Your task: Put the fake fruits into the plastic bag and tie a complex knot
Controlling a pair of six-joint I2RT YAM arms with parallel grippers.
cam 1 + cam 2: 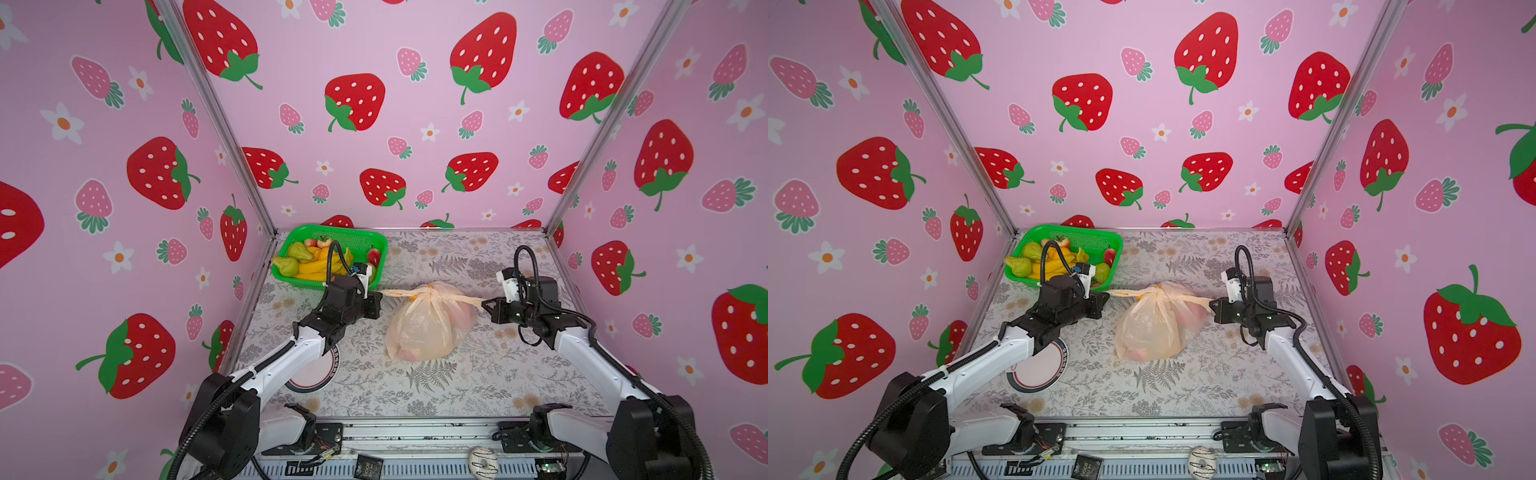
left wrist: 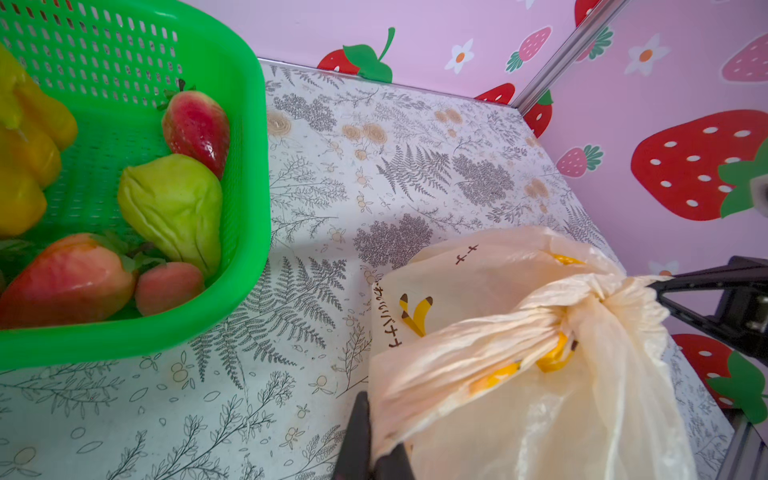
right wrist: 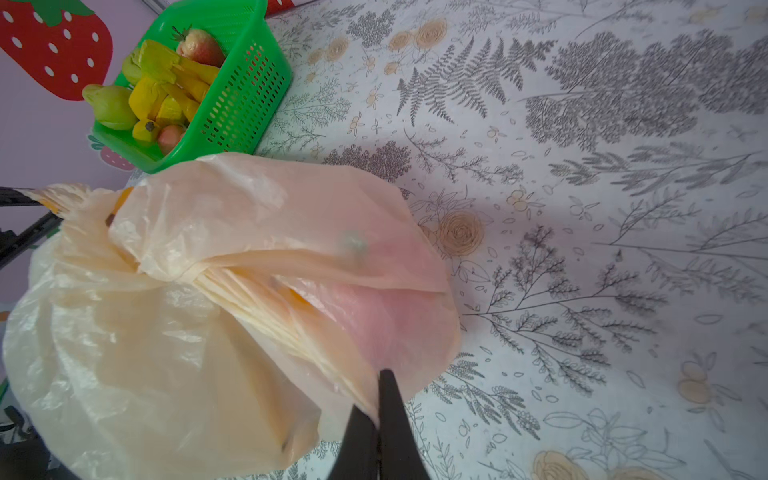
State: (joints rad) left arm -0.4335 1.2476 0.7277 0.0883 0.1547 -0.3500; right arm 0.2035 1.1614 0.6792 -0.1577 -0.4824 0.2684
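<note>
The peach plastic bag [image 1: 424,332] [image 1: 1152,332] lies on the table's middle, its handles bunched into a knot [image 1: 431,296] [image 2: 582,307] with two tails stretched sideways. My left gripper [image 1: 380,293] [image 2: 374,451] is shut on the left tail. My right gripper [image 1: 484,305] [image 3: 377,415] is shut on the right tail. Pink fake fruits [image 1: 466,313] show faintly through the bag. More fake fruits [image 1: 313,262] [image 2: 174,208] lie in the green basket: bananas, green pears, strawberries.
The green mesh basket [image 1: 332,228] [image 1: 1061,227] stands in the back left corner, just behind my left wrist. A round plate [image 1: 316,376] lies under my left forearm. A white donut [image 1: 482,461] sits on the rail at the front. Pink walls close in three sides.
</note>
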